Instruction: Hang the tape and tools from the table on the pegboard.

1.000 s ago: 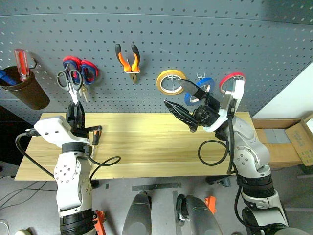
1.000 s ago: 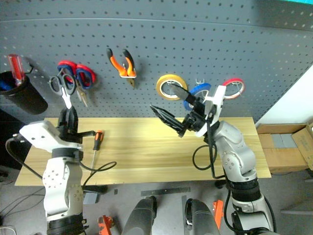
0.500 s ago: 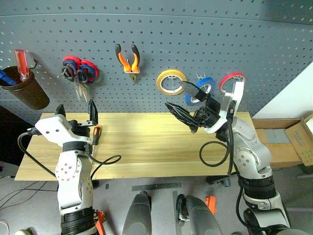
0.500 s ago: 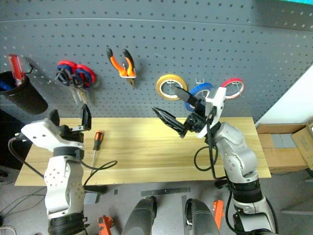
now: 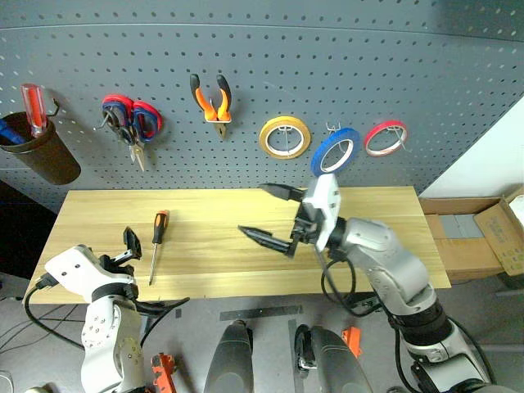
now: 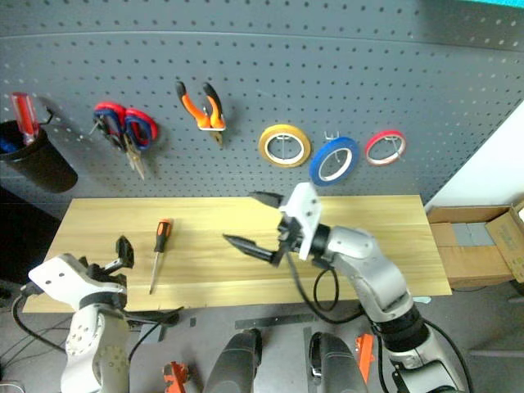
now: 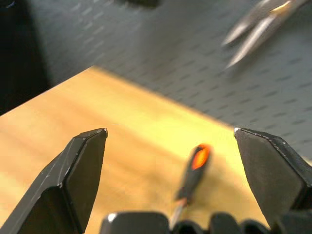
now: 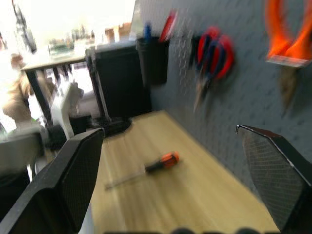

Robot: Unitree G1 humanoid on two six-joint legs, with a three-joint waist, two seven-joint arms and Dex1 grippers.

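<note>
My left gripper (image 7: 170, 141) and right gripper (image 5: 268, 214) both gape wide, empty. The tape (image 5: 334, 152), pliers (image 5: 214, 98) and scissors (image 5: 129, 135) hang on the pegboard (image 5: 262, 57). The screwdriver (image 5: 155, 242) lies on the table (image 5: 368, 213), so I aim there.

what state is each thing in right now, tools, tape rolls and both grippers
screwdriver: lying flat on the table
pliers: hung on the pegboard
black-handled scissors: hung
blue tape: hung
yellow roll: hung
red roll: hung
left gripper: open, empty
right gripper: open, empty
</note>
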